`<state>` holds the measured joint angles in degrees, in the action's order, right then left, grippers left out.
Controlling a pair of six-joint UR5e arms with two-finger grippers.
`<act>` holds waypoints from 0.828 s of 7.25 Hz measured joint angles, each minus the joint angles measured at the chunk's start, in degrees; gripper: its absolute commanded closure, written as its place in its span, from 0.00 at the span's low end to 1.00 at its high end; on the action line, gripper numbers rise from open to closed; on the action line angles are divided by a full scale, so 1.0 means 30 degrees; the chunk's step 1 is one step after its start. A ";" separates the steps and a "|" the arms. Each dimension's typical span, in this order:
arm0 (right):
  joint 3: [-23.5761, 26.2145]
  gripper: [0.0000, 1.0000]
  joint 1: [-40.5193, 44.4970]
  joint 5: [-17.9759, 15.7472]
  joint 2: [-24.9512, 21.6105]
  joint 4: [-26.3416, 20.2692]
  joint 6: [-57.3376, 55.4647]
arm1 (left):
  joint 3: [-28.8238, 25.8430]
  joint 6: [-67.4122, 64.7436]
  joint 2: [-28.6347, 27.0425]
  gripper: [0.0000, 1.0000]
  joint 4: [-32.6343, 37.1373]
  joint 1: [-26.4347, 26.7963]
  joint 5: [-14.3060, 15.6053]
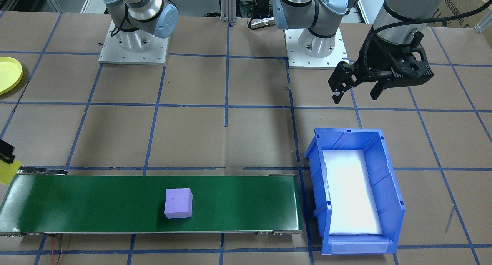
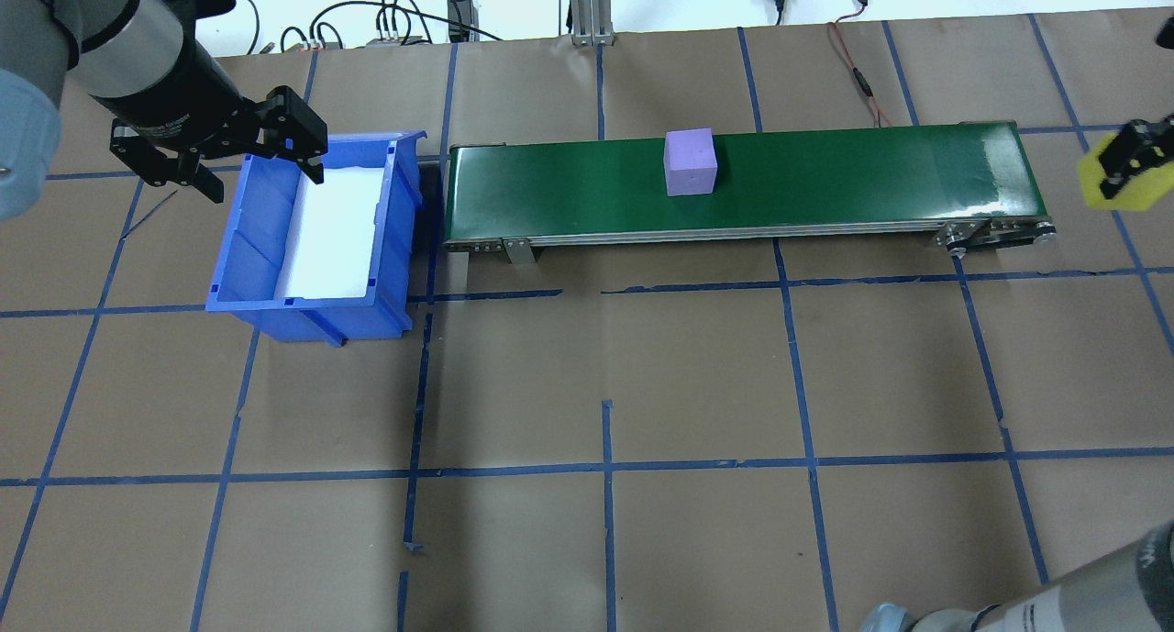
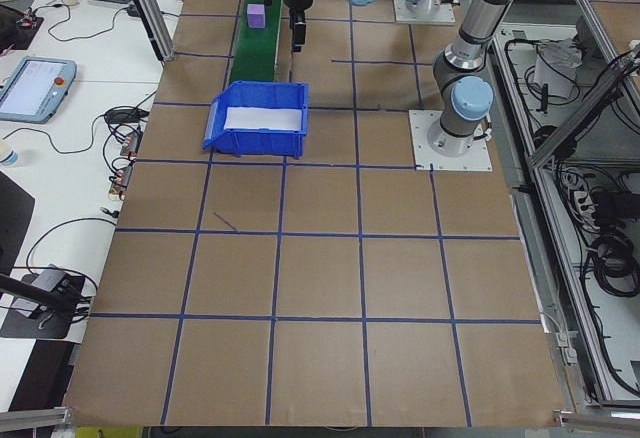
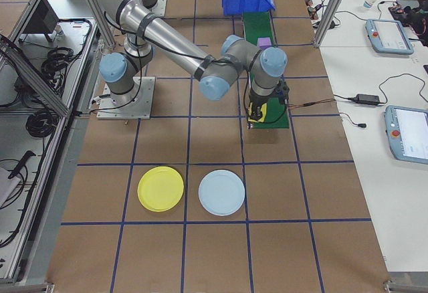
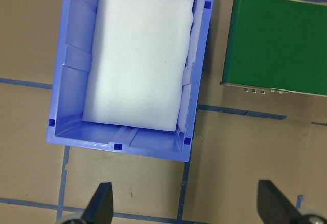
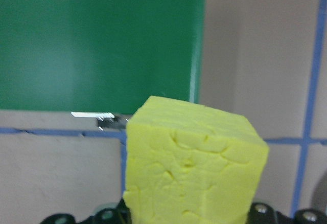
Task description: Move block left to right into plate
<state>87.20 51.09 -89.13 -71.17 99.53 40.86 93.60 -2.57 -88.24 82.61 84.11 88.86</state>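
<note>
The right wrist view is filled at its bottom by a yellow block (image 6: 194, 162) clamped in the right gripper (image 6: 191, 219); the fingers themselves are hidden beneath it and cut off by the frame edge. Behind the block lies the end of the green conveyor belt (image 6: 102, 40), blurred. In the overhead view this gripper shows only partly at the right frame edge, just off the belt's right end. A purple block (image 2: 690, 161) sits on the belt about midway along it, toward its far edge.

The left gripper (image 2: 240, 160) hangs with jaws spread wide and empty over the near right corner of the blue bin (image 2: 234, 247), which stands just off the belt's left end and holds a white foam pad (image 5: 140, 55). Only the fingertips (image 5: 102, 206) show in the left wrist view.

The yellow plate (image 4: 160, 188) rests on the bench near its right end, just beside a pale blue plate (image 4: 221, 192); the front-facing view cuts it off.
</note>
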 measured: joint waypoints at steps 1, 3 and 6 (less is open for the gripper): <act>0.0585 0.70 -0.2336 -0.0719 -0.0333 -0.0217 0.2679 | 0.0008 0.0000 0.0000 0.00 0.0000 0.0000 0.0000; 0.2639 0.70 -0.7463 -0.1530 -0.0482 0.1122 0.7621 | 0.0024 -0.0017 -0.0012 0.00 0.0000 -0.0001 0.0017; 0.6163 0.58 -1.2191 -0.2084 -0.0378 0.5185 1.2267 | 0.0029 -0.0009 -0.0001 0.00 0.0008 0.0000 0.0027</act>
<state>105.69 14.52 -95.38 -72.31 115.09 77.66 93.69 -2.60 -88.24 82.64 84.11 88.94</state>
